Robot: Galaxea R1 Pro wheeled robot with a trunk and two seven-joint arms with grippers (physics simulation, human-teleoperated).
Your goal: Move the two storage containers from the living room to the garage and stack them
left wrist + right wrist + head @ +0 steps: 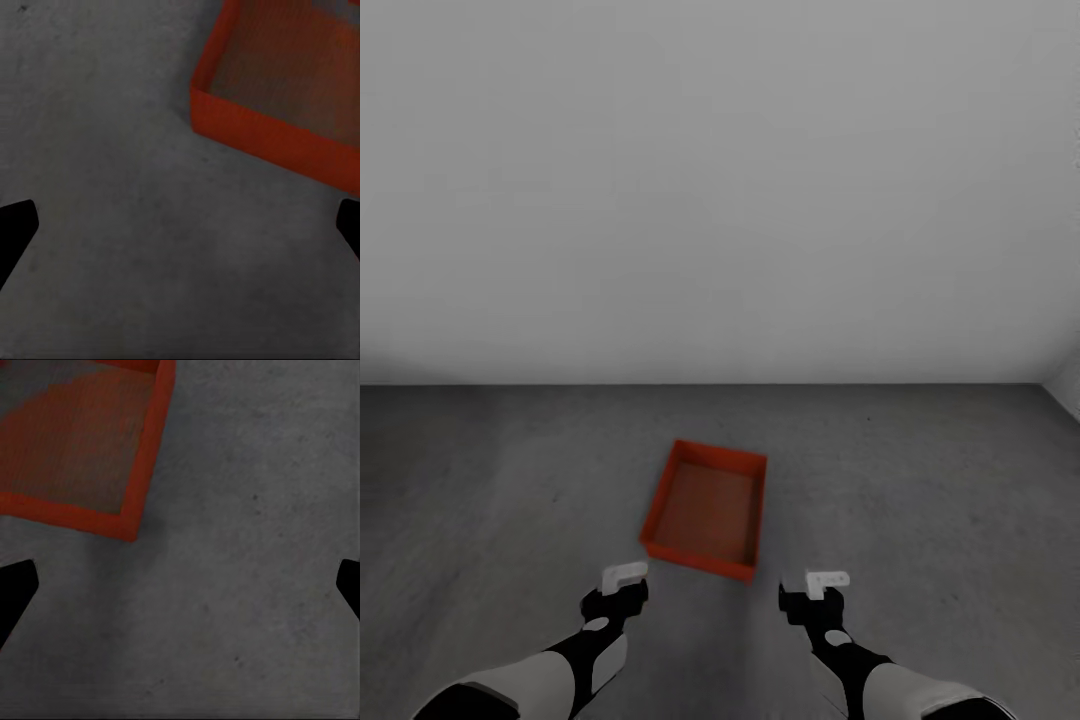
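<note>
Head view: left gripper (626,574) and right gripper (826,580) hover nearest, both empty — the wrist views show each pair of fingers spread wide over bare floor (920,480). Just beyond and between them, one orange-red storage container (706,510) sits upright on the concrete. Farther back — plain grey wall (720,180).

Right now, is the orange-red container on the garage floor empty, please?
Empty: the container sits upright on the floor, its bare bottom visible inside.

A bare garage-like room. Dull grey concrete floor (920,480) spreads below, meeting a plain pale grey wall (720,180) at twelve o'clock.
</note>
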